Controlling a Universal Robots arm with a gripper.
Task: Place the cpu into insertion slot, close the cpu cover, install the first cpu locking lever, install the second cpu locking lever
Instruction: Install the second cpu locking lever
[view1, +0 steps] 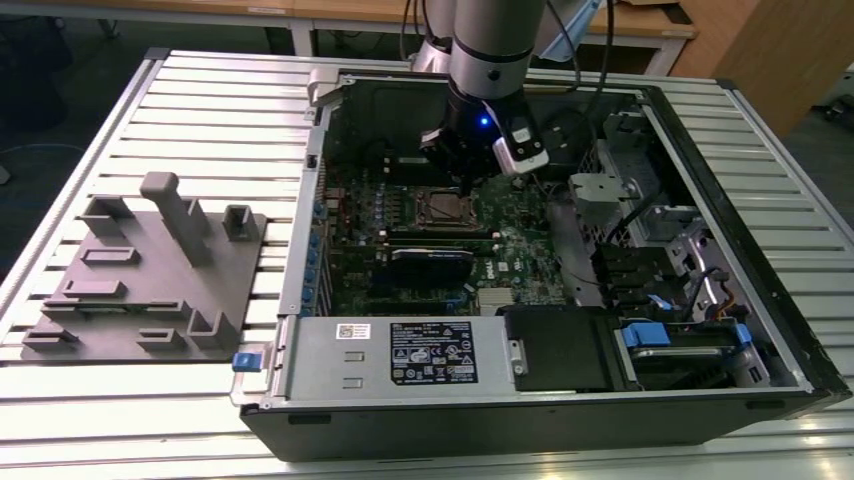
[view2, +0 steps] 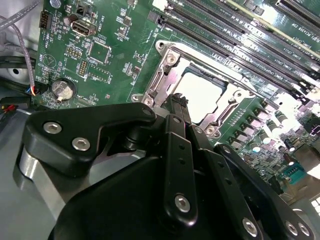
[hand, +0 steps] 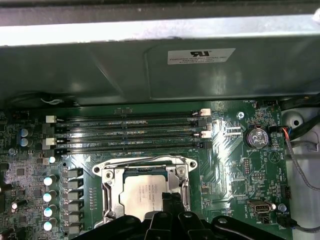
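The cpu (hand: 142, 192) lies pale and silver in the insertion slot (hand: 145, 161) on the green motherboard. The silvery cpu cover (hand: 176, 176) is down around it, so the chip's top shows through the window. In the second wrist view the cpu (view2: 200, 95) and the cover (view2: 162, 75) sit just beyond my black gripper (view2: 177, 102). The fingertips are together, right at the socket's edge, with nothing between them. In the exterior view the gripper (view1: 463, 185) hangs just above the slot (view1: 441, 207). Whether the thin wire levers along the socket sides are latched, I cannot tell.
The open computer case (view1: 747, 130) lies on a slatted metal table (view1: 214, 110). Long black memory slots (hand: 125, 132) run beside the socket. A black card (view1: 430, 262), drive bays (view1: 667, 340) and cables crowd the case. A grey fixture plate (view1: 147, 280) sits at the exterior view's left.
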